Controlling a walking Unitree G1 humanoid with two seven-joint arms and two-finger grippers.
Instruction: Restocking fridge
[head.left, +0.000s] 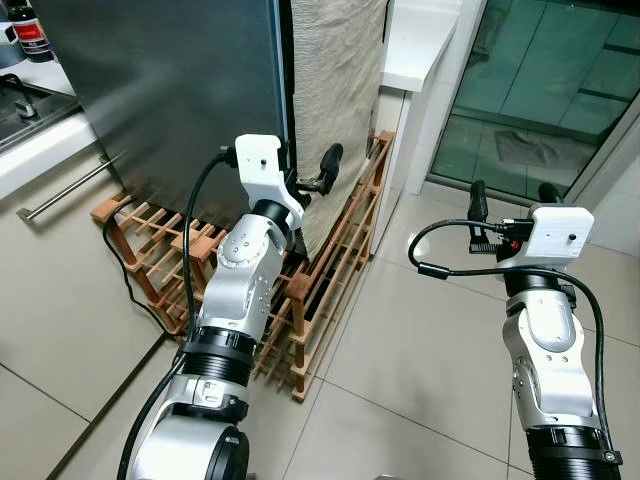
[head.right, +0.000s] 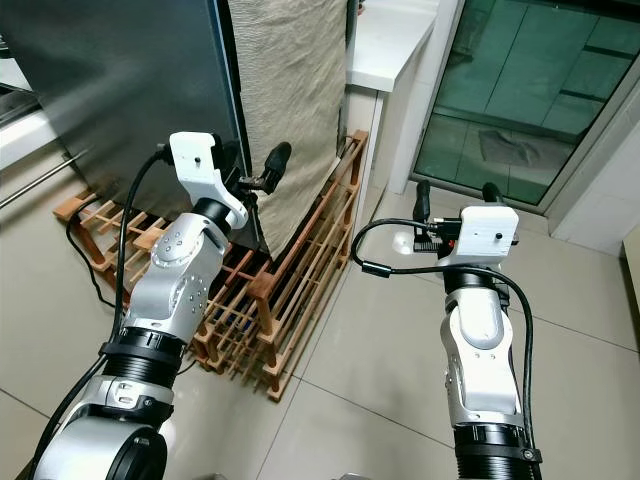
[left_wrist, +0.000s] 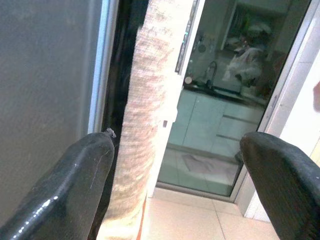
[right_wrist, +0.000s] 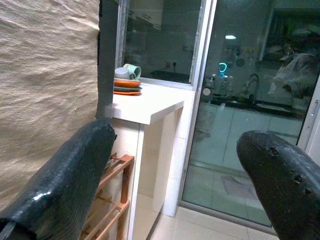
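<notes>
The fridge's dark grey steel door (head.left: 170, 90) stands shut at the upper left. A black gap (left_wrist: 122, 65) runs down its right edge. My left gripper (head.left: 305, 165) is raised at that edge and stands open with nothing in it. One finger (head.left: 328, 165) hangs in front of a beige cloth (head.left: 335, 80) beside the door, and the other is close to the door's edge. My right gripper (head.left: 513, 196) is held open and empty over the tiled floor to the right, apart from the fridge.
A wooden wine rack (head.left: 330, 270) lies on the floor below the fridge and cloth. A white counter (right_wrist: 145, 105) carries plates and a cup (right_wrist: 127, 82). A glass door (head.left: 540, 90) closes the far right. A cabinet with a bar handle (head.left: 70, 190) is at the left.
</notes>
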